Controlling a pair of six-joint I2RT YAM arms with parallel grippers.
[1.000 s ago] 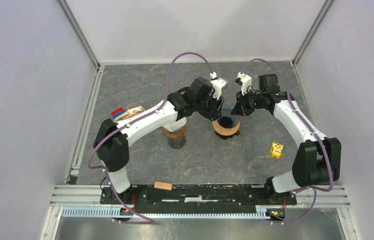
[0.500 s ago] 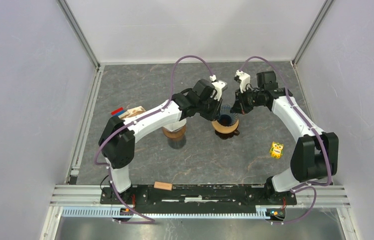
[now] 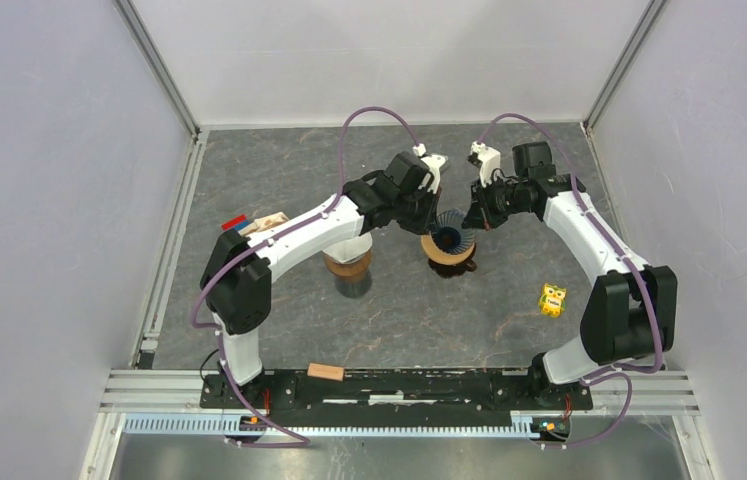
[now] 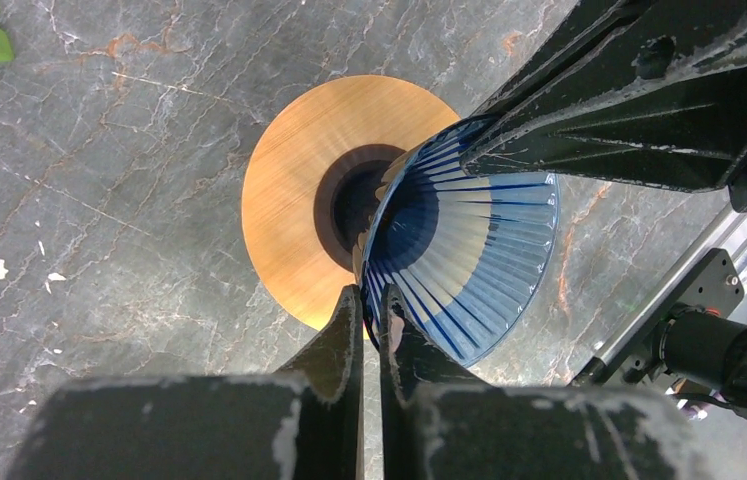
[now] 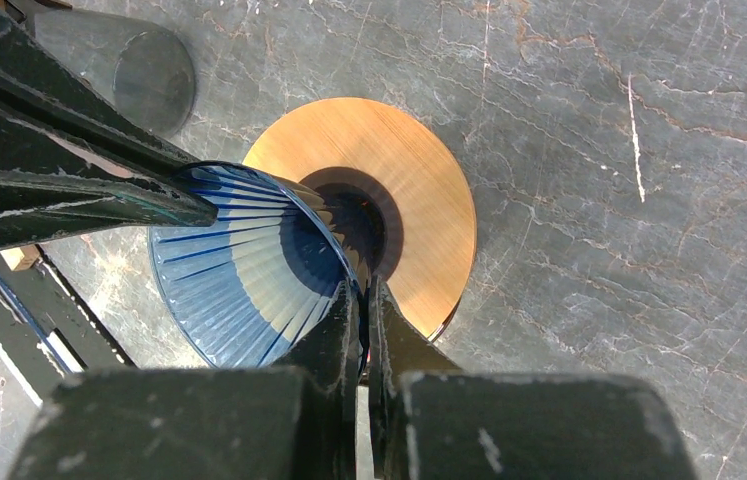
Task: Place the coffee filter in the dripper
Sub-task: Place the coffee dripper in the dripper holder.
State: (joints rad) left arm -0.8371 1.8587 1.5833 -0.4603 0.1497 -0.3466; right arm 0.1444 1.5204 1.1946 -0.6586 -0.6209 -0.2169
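The blue see-through cone, the coffee filter [image 4: 459,260], is now pinched on 2 sides. The left tool [image 4: 370,305] has closed its jaws on the near rim within the last second, having stood apart just before. The right tool [image 5: 362,297] was already clamped on the opposite rim and has not changed. The filter hangs tilted over the dripper [image 4: 289,190], its narrow end aimed at the dark central hole of the wooden ring (whether the tip touches inside, I cannot tell). With both rims gripped, the cone is spread open and steadied. I judge the task close to its end: the filter needs lowering into the hole, then both tools can let go.
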